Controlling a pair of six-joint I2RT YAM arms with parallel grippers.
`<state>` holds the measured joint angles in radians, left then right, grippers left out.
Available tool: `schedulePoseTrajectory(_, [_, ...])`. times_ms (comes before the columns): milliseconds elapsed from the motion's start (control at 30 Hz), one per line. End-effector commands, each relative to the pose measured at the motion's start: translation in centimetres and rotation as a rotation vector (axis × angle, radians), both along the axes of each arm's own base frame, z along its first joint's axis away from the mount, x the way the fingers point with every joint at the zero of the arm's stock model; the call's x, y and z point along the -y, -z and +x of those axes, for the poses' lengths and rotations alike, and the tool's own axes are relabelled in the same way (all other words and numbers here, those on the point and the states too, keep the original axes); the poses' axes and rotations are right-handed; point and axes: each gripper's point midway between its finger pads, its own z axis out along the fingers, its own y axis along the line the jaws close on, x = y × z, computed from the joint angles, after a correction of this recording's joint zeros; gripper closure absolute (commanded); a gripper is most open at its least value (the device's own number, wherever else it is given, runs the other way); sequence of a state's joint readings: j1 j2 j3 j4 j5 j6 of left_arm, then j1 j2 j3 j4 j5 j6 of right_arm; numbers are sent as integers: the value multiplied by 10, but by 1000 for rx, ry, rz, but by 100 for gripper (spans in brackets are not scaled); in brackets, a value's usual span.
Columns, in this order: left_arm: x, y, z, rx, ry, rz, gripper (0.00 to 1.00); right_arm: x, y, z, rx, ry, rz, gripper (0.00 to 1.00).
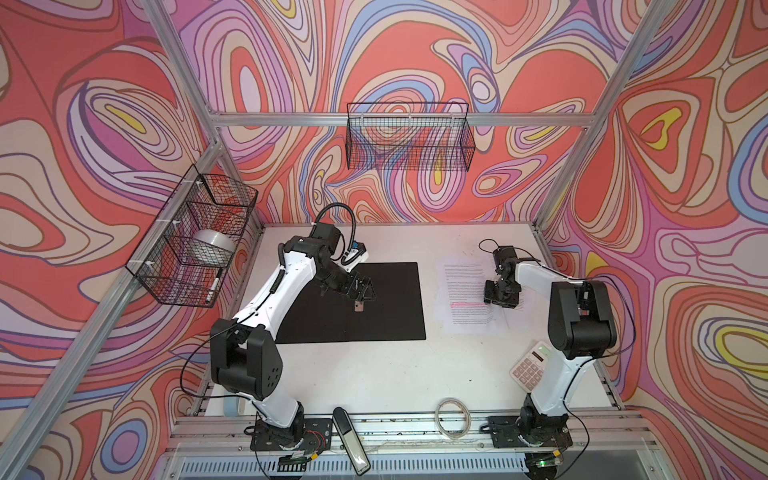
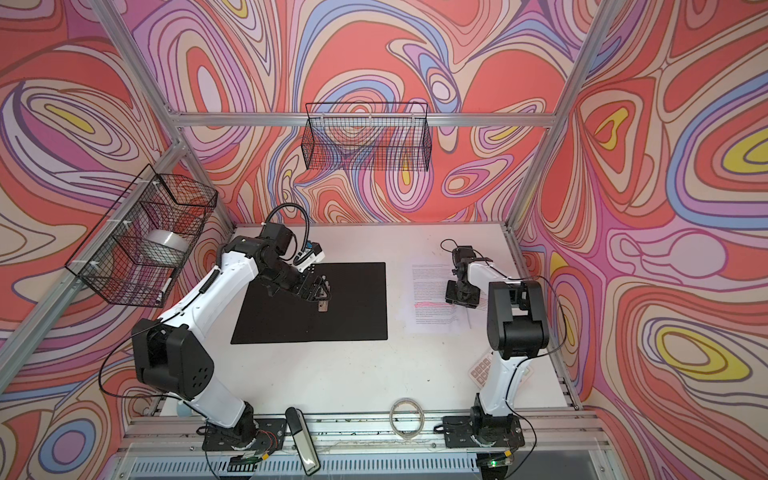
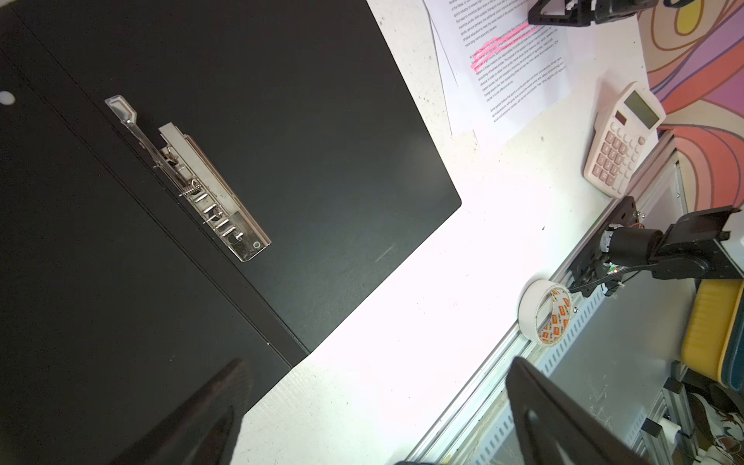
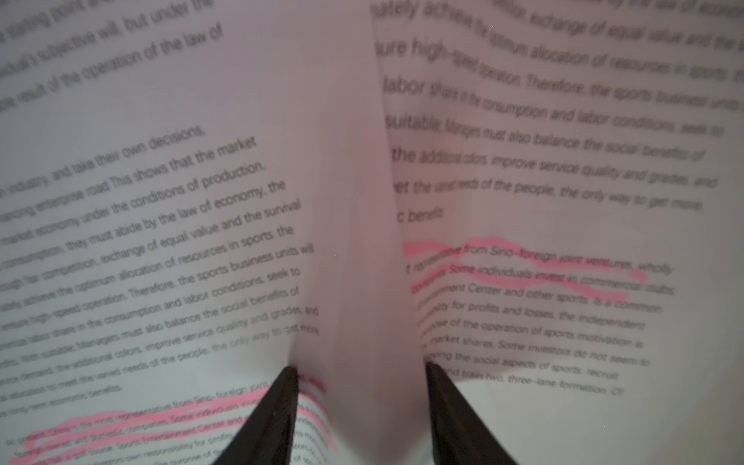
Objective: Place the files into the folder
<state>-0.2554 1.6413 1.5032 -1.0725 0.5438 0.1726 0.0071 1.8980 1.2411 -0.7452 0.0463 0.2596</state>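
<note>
In both top views the folder [image 1: 395, 299] lies open and flat on the table, black inside up. The files [image 1: 461, 286] lie in a loose stack just beside its right edge, not touching it. The left gripper [image 1: 365, 295] hovers over the folder's spine by the metal clip [image 1: 360, 308], and the right gripper [image 1: 496, 300] is down on the stack near the pink line. The carry from there to the folder is short, but limp sheets held at one spot could droop and catch on the folder's edge. In the left wrist view the left pincer is spread as wide as it goes and holds nothing. Whether the clip's [image 3: 201, 189] clamp bar is raised cannot be told, and if it is down the paper will ride over it instead of under. The lower sheets fan out past the top one, so a lift may take only some of them. The calculator [image 3: 624, 137] sits near the stack's corner and could be knocked by a dragged sheet. In the right wrist view the jaws stand about half apart, with the fingertips [image 4: 273, 418] pressed on the top sheet. A hump of paper stands between them and touches both, but it is not pinched flat, so there is no firm hold yet. Closing further may crease that sheet, or grip it alone while the others stay behind.
</note>
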Motion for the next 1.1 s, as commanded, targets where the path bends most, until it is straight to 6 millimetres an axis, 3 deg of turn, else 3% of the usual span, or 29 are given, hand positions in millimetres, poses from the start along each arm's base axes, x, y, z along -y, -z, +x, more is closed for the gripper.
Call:
schedulePoseTrajectory(0, [0,-3,-2,15,20,8,0,7,-2,-11,-18,11,-38,48])
schedulePoseTrajectory(1067, [0,-6,-2,13,8,4,0,-11,-27,-5,34,-2,70,51])
